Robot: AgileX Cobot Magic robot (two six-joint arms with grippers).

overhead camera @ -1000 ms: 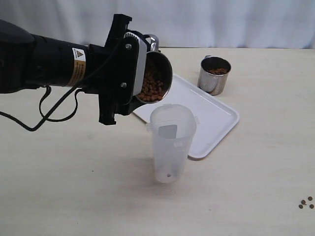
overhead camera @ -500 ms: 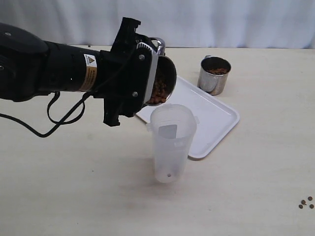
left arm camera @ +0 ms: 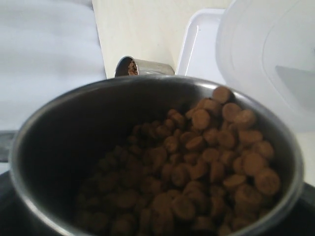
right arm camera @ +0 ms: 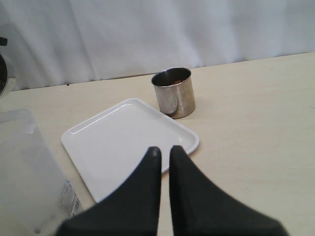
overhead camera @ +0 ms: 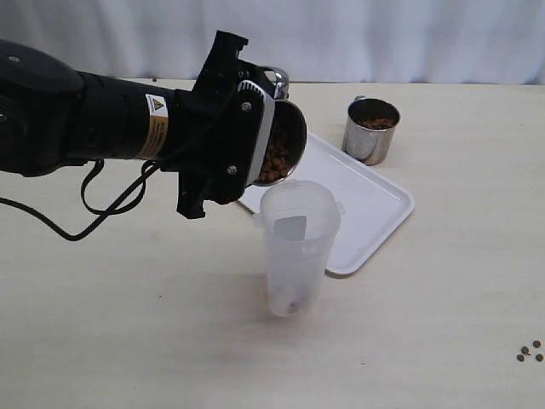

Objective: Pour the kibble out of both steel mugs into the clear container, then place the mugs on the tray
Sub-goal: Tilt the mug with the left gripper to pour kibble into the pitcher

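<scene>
Exterior view: left pincer (overhead camera: 266, 141), on a black arm coming in from the left edge, is spread wide and clamped around the tilted steel mug (overhead camera: 288, 136), upper center of frame. The mug's mouth tips down and to the right, with its lower lip just above the rim of the clear container (overhead camera: 298, 243). Kibble (overhead camera: 274, 160) is heaped against the low side of the mug. The container stands upright on the table (overhead camera: 128, 332) at center frame and is nearly empty, with a few pellets (overhead camera: 292, 304) at its bottom. The white tray (overhead camera: 379, 213) lies flat behind and to the right of the container, with nothing on it. The second steel mug (overhead camera: 372, 129) stands upright on the table just off the tray's far edge, upper right, with brown kibble inside. A few loose pellets (overhead camera: 530, 350) sit on the table at lower right, well apart from everything. Left wrist view: the mug rim (left arm camera: 29, 147) fills the frame, with kibble (left arm camera: 206, 162) piled toward the right side, the container (left arm camera: 275, 54) at upper right, the tray (left arm camera: 199, 44) behind it and the second mug (left arm camera: 145, 67) at top center. Right wrist view: right pincer (right arm camera: 161, 152) at bottom center is closed to a thin slit and holds nothing. It hangs short of the near edge of the tray (right arm camera: 113, 142). The second mug (right arm camera: 173, 93) is beyond it and the container (right arm camera: 24, 162) is at the left edge.
</scene>
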